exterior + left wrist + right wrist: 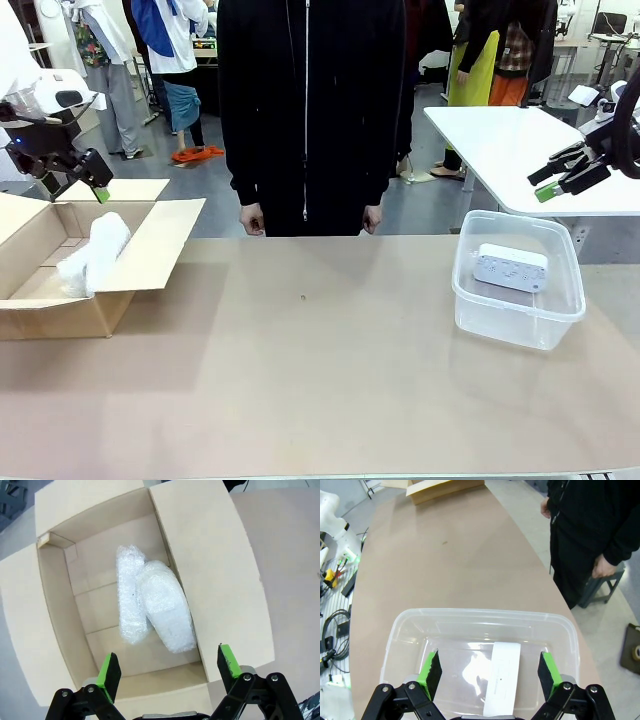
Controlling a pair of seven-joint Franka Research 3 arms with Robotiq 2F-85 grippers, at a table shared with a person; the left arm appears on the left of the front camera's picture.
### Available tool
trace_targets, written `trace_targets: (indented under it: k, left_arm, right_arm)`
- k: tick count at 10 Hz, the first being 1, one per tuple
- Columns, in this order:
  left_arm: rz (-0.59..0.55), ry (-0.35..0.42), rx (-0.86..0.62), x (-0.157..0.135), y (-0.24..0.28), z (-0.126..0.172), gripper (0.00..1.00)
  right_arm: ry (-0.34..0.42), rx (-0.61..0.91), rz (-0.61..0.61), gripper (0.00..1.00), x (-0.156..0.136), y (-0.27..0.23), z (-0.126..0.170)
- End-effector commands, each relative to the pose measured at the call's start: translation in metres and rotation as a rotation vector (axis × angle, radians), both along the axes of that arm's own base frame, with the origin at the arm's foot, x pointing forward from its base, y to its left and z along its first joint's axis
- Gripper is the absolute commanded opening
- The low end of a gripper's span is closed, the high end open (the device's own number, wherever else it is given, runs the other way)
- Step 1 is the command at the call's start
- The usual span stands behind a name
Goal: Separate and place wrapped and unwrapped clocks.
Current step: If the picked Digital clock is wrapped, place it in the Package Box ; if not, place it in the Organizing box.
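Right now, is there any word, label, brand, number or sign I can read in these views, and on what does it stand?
None can be read.
Unwrapped clock in the clear tub: small marks on its face, too small to read.
Wrapped clocks in the cardboard box: no print shows.
Table: no print.

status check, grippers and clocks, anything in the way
Left gripper open above box, right gripper open above tub. Two wrapped clocks boxed, bare clock in tub. Nothing blocking.
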State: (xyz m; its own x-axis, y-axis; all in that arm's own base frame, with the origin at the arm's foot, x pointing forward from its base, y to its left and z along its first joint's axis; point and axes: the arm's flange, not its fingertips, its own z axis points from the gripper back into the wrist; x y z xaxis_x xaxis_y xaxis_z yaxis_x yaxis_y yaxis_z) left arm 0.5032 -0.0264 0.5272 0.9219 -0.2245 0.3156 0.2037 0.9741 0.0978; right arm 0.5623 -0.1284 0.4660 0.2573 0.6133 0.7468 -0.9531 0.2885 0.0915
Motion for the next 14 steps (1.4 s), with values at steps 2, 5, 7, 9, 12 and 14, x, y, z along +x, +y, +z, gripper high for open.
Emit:
trace_targets:
  k: [2, 5, 7, 9, 12, 14]
  left_arm:
    - [-0.010, 0.005, 0.000, 0.0007, 0.0007, 0.0010, 1.00]
    - [-0.010, 0.005, 0.000, 0.0007, 0.0007, 0.0010, 1.00]
    - [-0.010, 0.005, 0.000, 0.0007, 0.0007, 0.0010, 1.00]
    - [-0.010, 0.005, 0.000, 0.0007, 0.0007, 0.0010, 1.00]
    - [-0.010, 0.005, 0.000, 0.0007, 0.0007, 0.0010, 1.00]
    - [-0.010, 0.005, 0.000, 0.0007, 0.0007, 0.0010, 1.00]
  right_arm:
    - [0.000, 0.001, 0.000, 1.00, -0.0005, 0.0003, -0.0001]
    - [0.000, 0.001, 0.000, 1.00, -0.0005, 0.0003, -0.0001]
    - [0.000, 0.001, 0.000, 1.00, -0.0005, 0.0003, -0.0001]
    - [0.000, 0.001, 0.000, 1.00, -0.0005, 0.0003, -0.0001]
    - [0.000, 0.001, 0.000, 1.00, -0.0005, 0.0003, -0.0001]
    - [0.000, 0.001, 0.000, 1.00, -0.0005, 0.0003, -0.0001]
